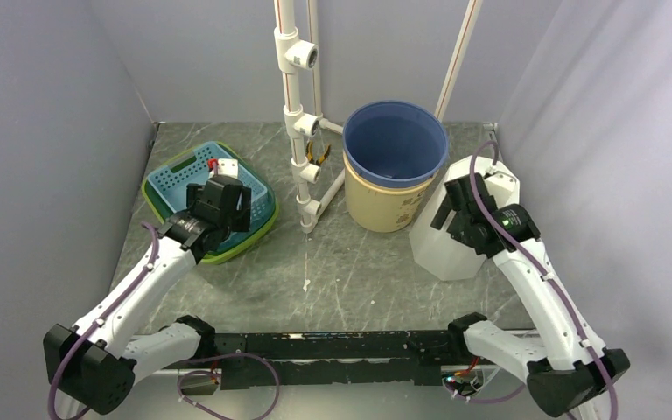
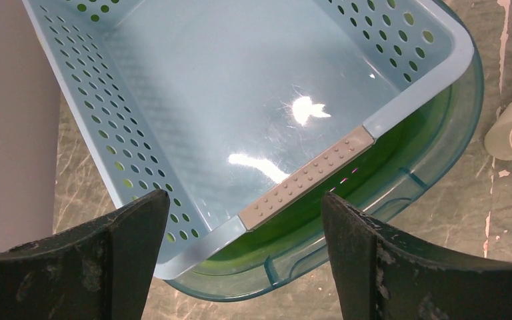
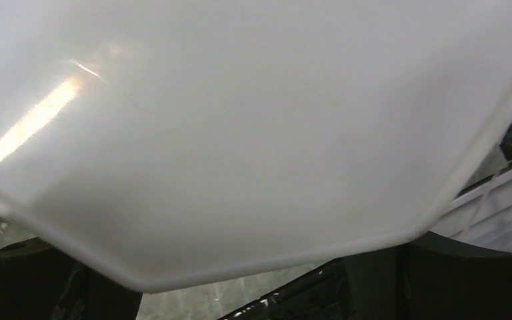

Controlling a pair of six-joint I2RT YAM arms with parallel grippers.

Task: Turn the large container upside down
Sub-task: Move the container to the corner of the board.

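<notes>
1. The white container is found right of centre in the top view, beside the bucket.
2. The right gripper is spread wide over it; contact cannot be confirmed.
3. Its wide end is turned lower left, with the long axis running to the upper right.

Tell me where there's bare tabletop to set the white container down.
Bare tabletop lies near-centre, bordered by the nested baskets, the pipe stand, the white container and the arm bases. The back is crowded: stacked buckets beside the pipes.
</notes>
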